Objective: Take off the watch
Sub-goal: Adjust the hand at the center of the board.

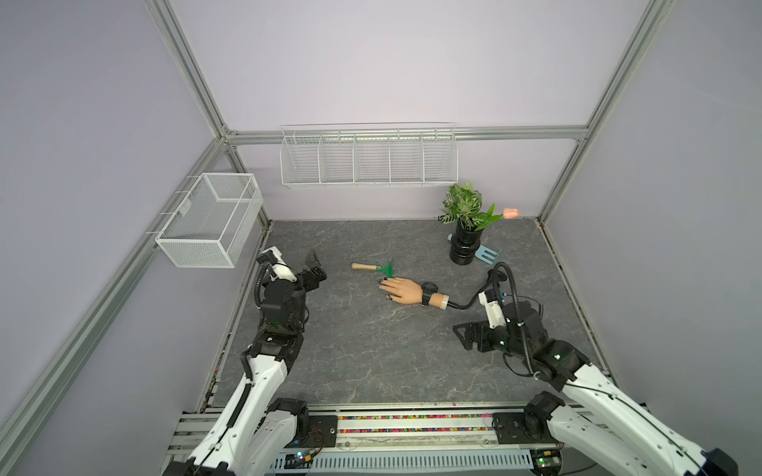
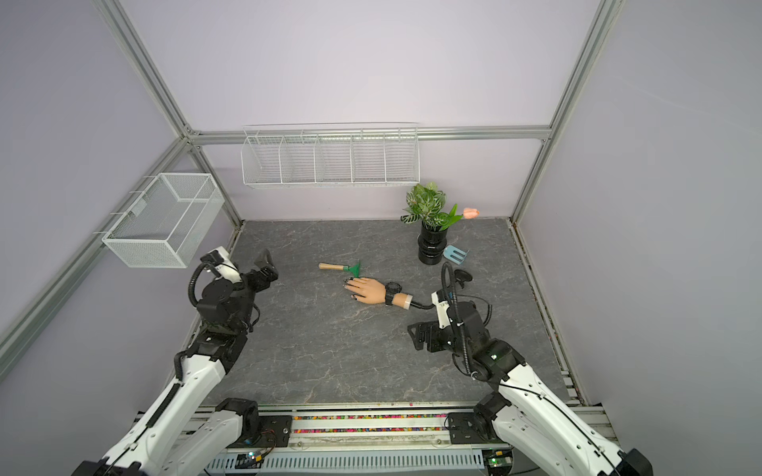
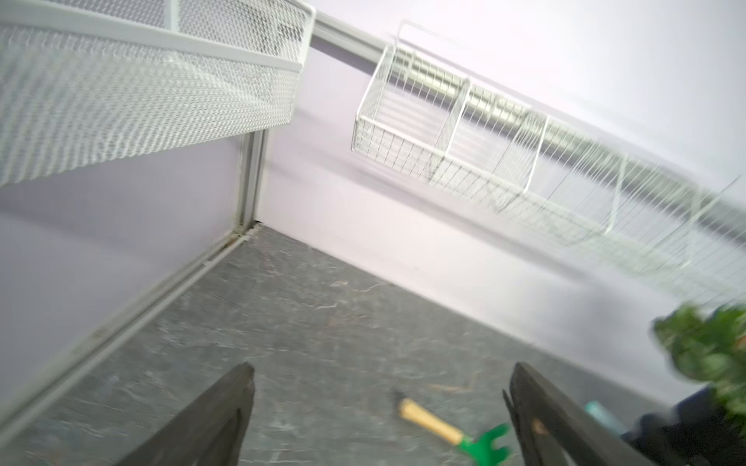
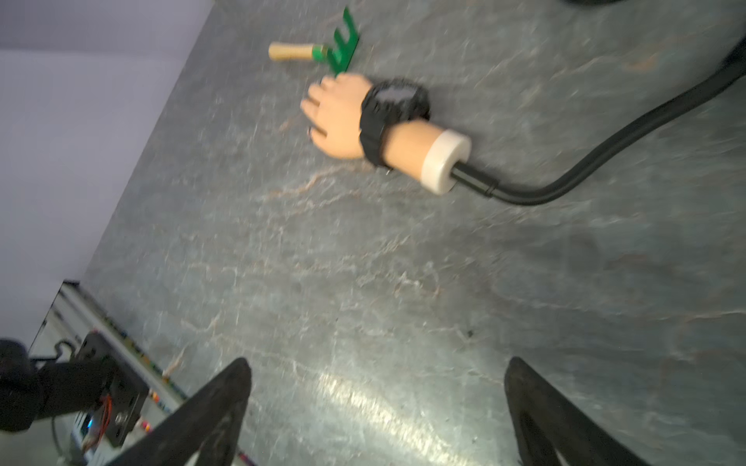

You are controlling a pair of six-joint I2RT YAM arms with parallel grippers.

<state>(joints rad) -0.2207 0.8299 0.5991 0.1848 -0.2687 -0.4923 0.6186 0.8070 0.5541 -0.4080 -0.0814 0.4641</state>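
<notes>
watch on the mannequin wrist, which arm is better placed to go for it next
Right, probably. The right pincer is open, closer to the watch, and its wrist view has the watch ahead. The left pincer, also open, is farther off and faces the back corner.

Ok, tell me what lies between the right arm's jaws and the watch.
Only bare grey tabletop, up to the mannequin wrist wearing the watch; the right wrist view shows it.

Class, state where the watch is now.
In both top views the watch wraps the mannequin hand at its wrist, mid-table, right of the green rake.
</notes>
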